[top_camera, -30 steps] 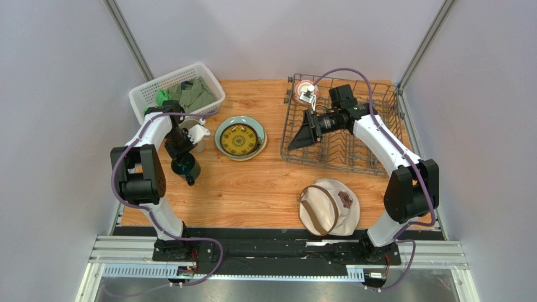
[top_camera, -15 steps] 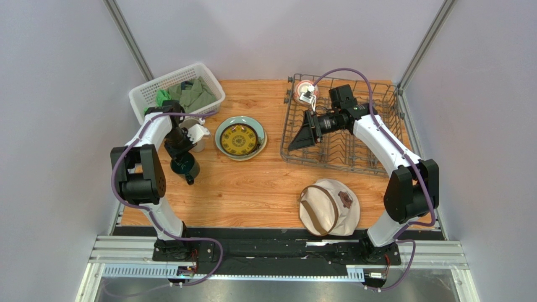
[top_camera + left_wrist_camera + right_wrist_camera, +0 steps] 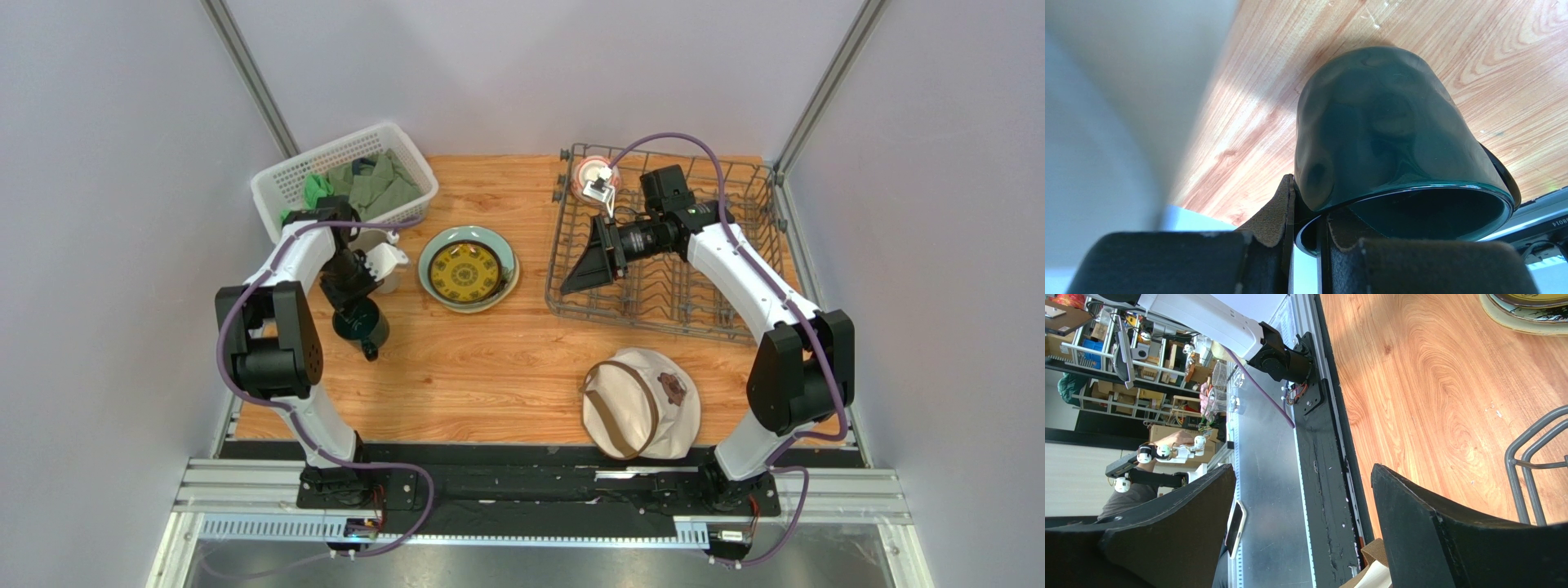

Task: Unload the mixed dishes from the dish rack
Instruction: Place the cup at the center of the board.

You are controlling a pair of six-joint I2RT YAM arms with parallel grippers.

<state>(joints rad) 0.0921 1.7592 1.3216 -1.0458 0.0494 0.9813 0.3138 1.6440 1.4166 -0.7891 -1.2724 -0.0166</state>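
- Our left claw (image 3: 1308, 215) is clamped on the rim of the dark green mug (image 3: 1389, 141), with one finger inside the mouth and the other against the outer wall.
- From above, we see the mug (image 3: 361, 327) at the left of the worktop (image 3: 491, 355), mouth up and handle toward the near side. We cannot tell whether its base touches the wood.
- To the right of the mug and a little farther back lies the pale green plate (image 3: 432, 263), with the small dark yellow-patterned plate (image 3: 466, 271) resting in it.
- Our right claw (image 3: 579, 255) stands wide apart and holds nothing. It hangs over the left part of the dish rack (image 3: 687, 300).
- In the right wrist view its two fingers (image 3: 1462, 539) frame the front rail beside the worktop, with a bend of rack wire at the right edge.
- The red-orange-and-white patterned bowl (image 3: 594, 164) sits in the far left corner of the rack, just beyond the right claw and partly covered by a part of the arm.
- A white lattice basket (image 3: 270, 202) holding green cloth stands at the far left.
- A round beige hat (image 3: 638, 402) lies on the worktop on the near side of the rack.
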